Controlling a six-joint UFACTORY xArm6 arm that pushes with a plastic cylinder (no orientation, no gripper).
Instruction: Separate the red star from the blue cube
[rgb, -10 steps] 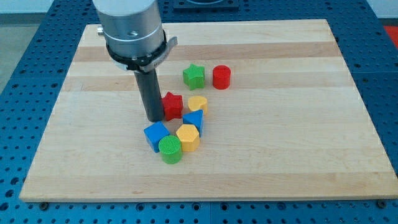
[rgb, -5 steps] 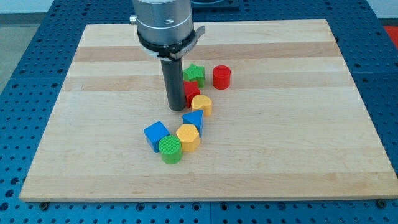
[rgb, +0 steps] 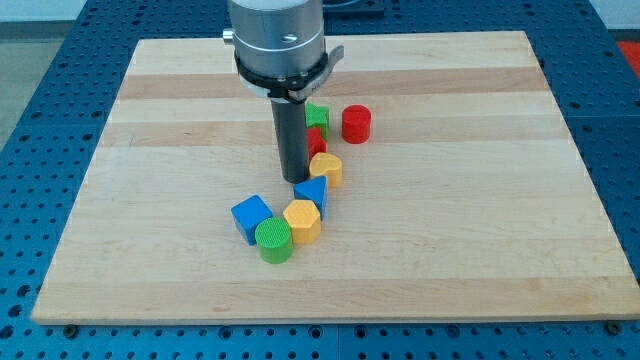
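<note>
My tip (rgb: 294, 178) rests on the board at the left side of the red star (rgb: 316, 142), which is mostly hidden behind the rod; only a red sliver shows. The red star sits just below the green star (rgb: 318, 116) and above the yellow heart (rgb: 325, 168). The blue cube (rgb: 251, 217) lies lower left of my tip, next to the green cylinder (rgb: 273, 240). The red star and the blue cube are apart.
A red cylinder (rgb: 356, 123) stands right of the green star. A blue triangular block (rgb: 312, 192) and a yellow hexagon (rgb: 302, 220) lie between the heart and the green cylinder. The wooden board (rgb: 480, 200) sits on a blue pegboard.
My tip has moved to the right and slightly up, pushing the red star up and right against the green star, away from the blue cube. The yellow heart has shifted slightly right; the other blocks have stayed put.
</note>
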